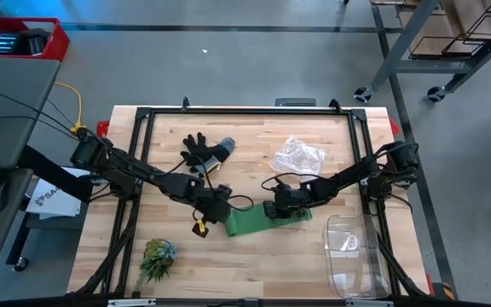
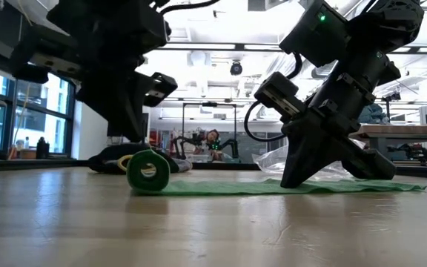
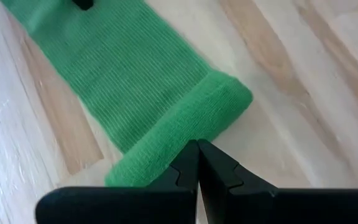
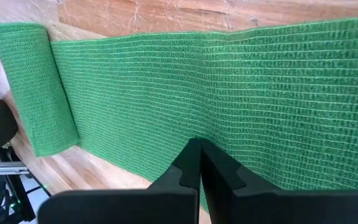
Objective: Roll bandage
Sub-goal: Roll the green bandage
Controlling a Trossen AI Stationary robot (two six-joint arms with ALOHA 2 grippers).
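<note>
While the bandage (image 1: 247, 221) lies mid-desk (image 1: 254, 264), rolled at its left end | left tool (image 1: 220, 207) pinched closed beside the roll; right tool (image 1: 271, 209) pinched closed, tips on the flat strip | around: black glove (image 1: 205, 152), crumpled plastic bag (image 1: 297, 156), plant tuft (image 1: 157, 257) | clear container (image 1: 353, 254), contents unclear

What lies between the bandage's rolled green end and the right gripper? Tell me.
Only the flat unrolled green fabric strip, running from the rolled end to the shut right gripper pressing on it; right wrist view shows it.

Bare table (image 1: 297, 256) lies beyond the bandage (image 1: 250, 223); glove (image 1: 203, 153) behind.
</note>
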